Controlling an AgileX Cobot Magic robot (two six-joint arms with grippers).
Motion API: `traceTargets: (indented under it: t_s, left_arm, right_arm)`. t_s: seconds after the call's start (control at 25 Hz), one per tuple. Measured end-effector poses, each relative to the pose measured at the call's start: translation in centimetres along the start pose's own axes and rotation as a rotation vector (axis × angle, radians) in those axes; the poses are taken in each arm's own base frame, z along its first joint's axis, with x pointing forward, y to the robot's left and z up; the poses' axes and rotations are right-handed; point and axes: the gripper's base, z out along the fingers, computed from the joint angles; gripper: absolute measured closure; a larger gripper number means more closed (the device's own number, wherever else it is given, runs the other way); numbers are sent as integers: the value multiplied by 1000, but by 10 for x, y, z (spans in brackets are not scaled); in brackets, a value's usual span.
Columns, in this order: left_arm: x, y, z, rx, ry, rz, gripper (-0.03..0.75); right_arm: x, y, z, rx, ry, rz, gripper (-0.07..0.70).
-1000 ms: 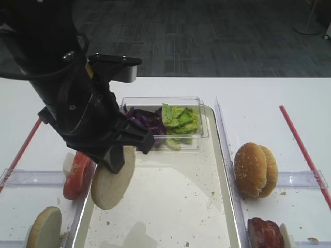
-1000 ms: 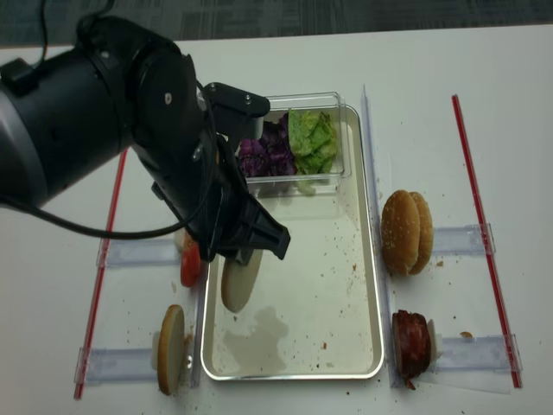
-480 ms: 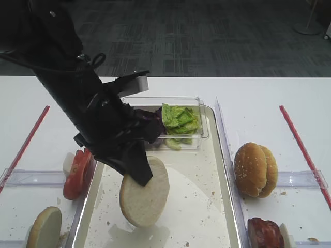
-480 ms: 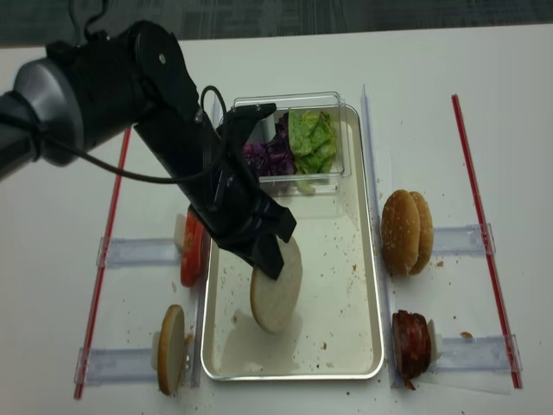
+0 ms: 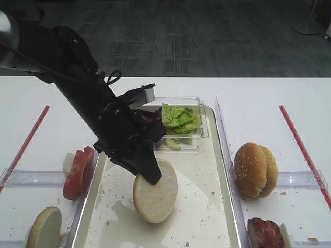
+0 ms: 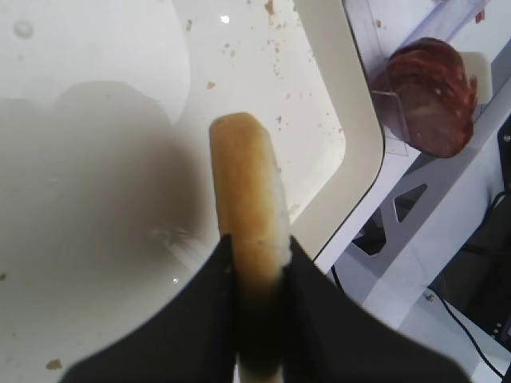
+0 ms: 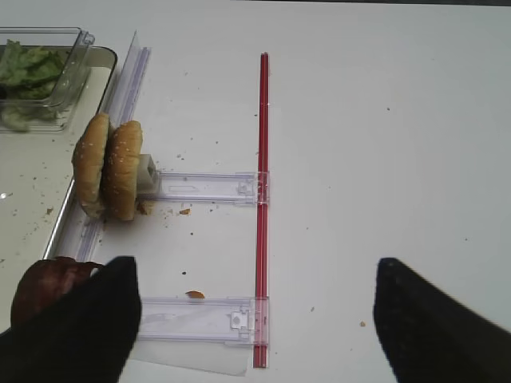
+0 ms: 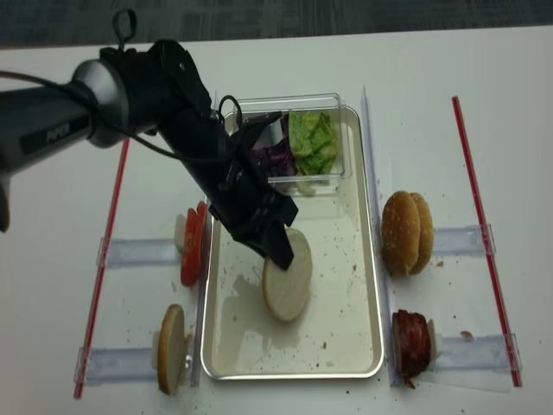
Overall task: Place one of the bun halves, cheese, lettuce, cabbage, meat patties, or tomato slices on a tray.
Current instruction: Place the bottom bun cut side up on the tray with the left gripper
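Note:
My left gripper (image 5: 150,173) (image 8: 275,246) (image 6: 257,255) is shut on the rim of a pale bun half (image 5: 155,192) (image 8: 288,287) (image 6: 243,175). The bun half hangs tilted, low over the middle of the silver tray (image 5: 204,212) (image 8: 341,320) (image 6: 96,64); whether it touches the floor I cannot tell. Purple cabbage (image 8: 275,156) and green lettuce (image 5: 179,119) (image 8: 311,143) fill a clear box at the tray's far end. Tomato slices (image 5: 77,173) stand left of the tray, meat patties (image 5: 265,233) (image 7: 48,287) to its right. Cheese is out of view. My right gripper (image 7: 255,319) is open over bare table.
Seeded bun tops (image 5: 255,169) (image 7: 108,167) stand on edge right of the tray. Another bun half (image 5: 44,227) (image 8: 170,347) stands at the near left. Clear plastic holders (image 7: 200,187) and red strips (image 7: 262,199) lie on the white table.
My left gripper carried the bun half from the tray's left rim rightward to the middle and lower. The bun half now leans flatter toward the floor.

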Motion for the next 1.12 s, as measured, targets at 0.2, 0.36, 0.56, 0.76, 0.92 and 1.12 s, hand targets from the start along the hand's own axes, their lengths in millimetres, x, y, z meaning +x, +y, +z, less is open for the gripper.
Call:
traceTargets:
  t_s: [0.2, 0.36, 0.56, 0.76, 0.92, 1.12]
  left_arm:
    - [-6, 10, 10, 12, 18, 4, 638]
    - [-7, 21, 12, 12, 25, -5, 638]
    - [-8, 26, 17, 16, 35, -10, 638]
    - [-9, 34, 25, 26, 55, -21, 638]
    - [-10, 34, 26, 23, 52, -21, 638]
    - [-11, 35, 26, 14, 37, -20, 638]
  right_arm:
    - [0, 0, 0, 0, 0, 0, 17]
    - [0, 0, 0, 0, 0, 0, 17]
    - [0, 0, 0, 0, 0, 0, 17]
    - [0, 0, 0, 0, 0, 0, 17]
    - [0, 0, 0, 0, 0, 0, 17]
    - [0, 0, 0, 0, 0, 0, 17]
